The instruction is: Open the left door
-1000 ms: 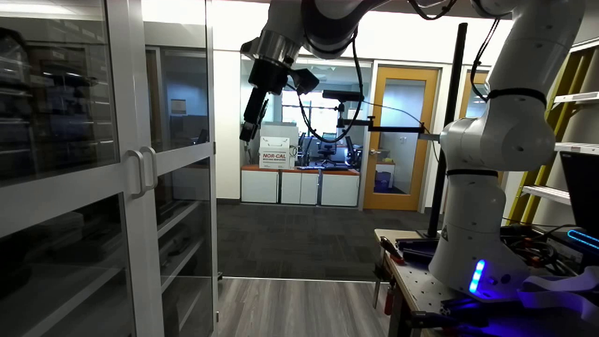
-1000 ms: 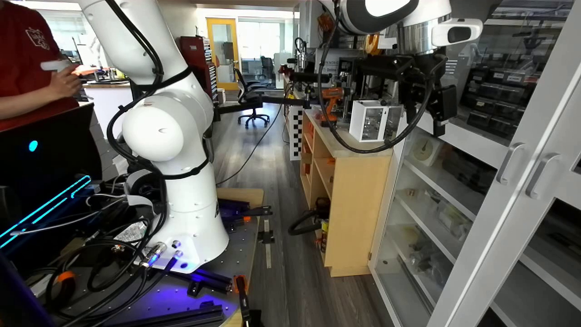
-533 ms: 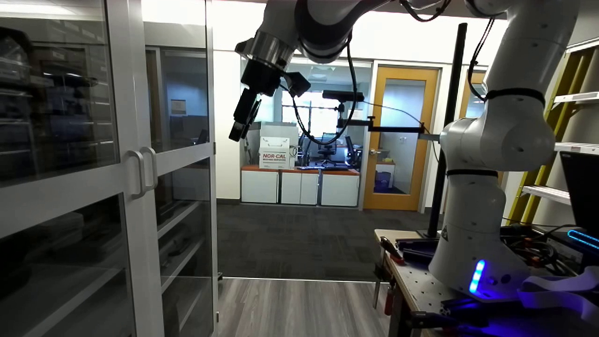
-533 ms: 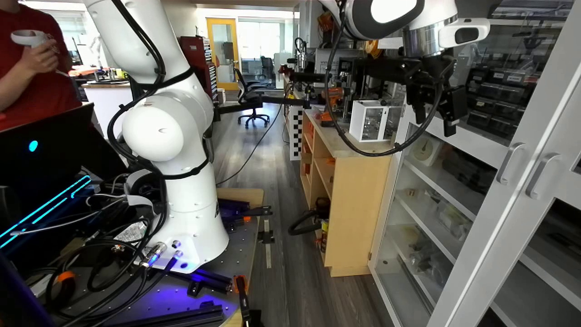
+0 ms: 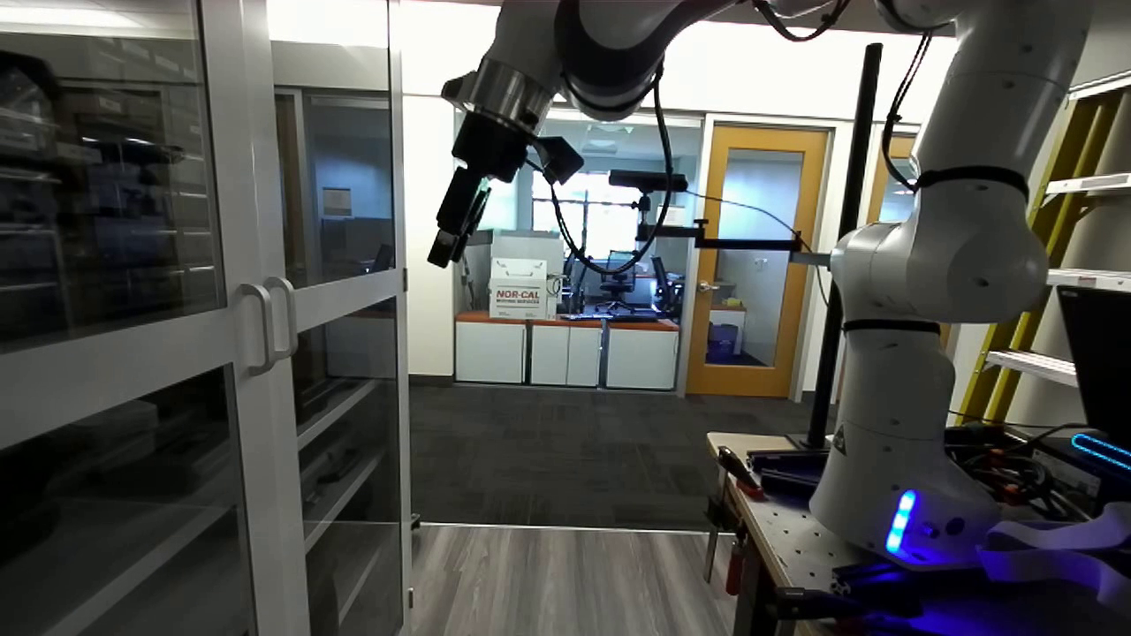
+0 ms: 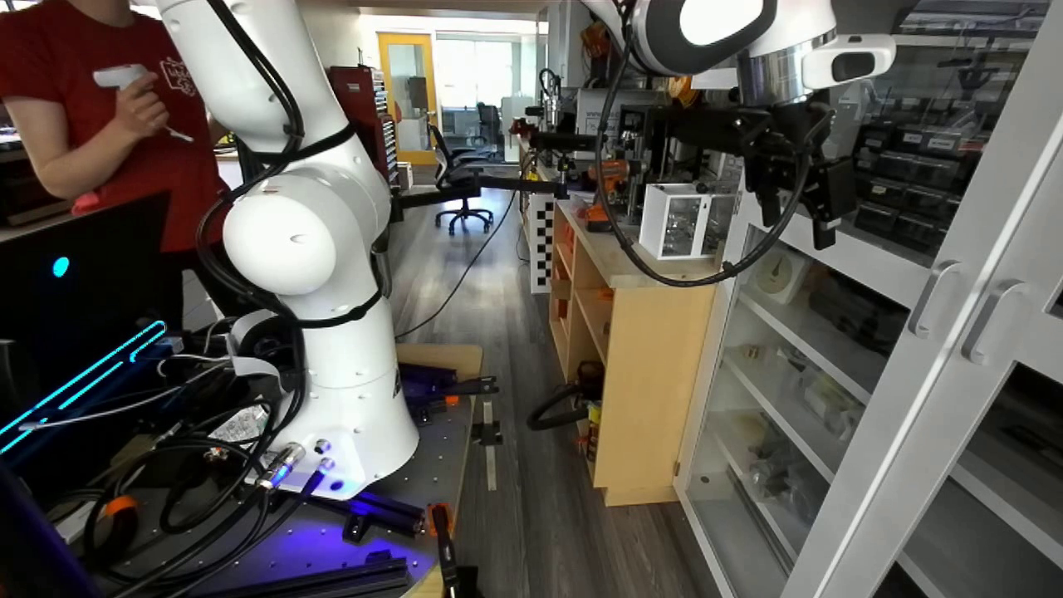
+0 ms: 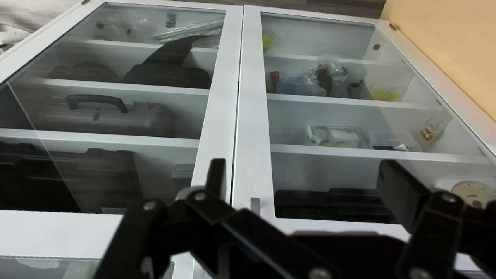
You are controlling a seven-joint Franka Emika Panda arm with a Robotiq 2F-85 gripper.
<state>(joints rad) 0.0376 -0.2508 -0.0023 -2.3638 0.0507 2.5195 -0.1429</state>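
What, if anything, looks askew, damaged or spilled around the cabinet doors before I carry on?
Nothing stands out. In the wrist view, the left door and the right door meet in a straight, narrow line, and I see no cracks or spills. Their handles stand parallel in both exterior views.

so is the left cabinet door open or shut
Shut: in both exterior views, the left glass door lies flush with the right door.
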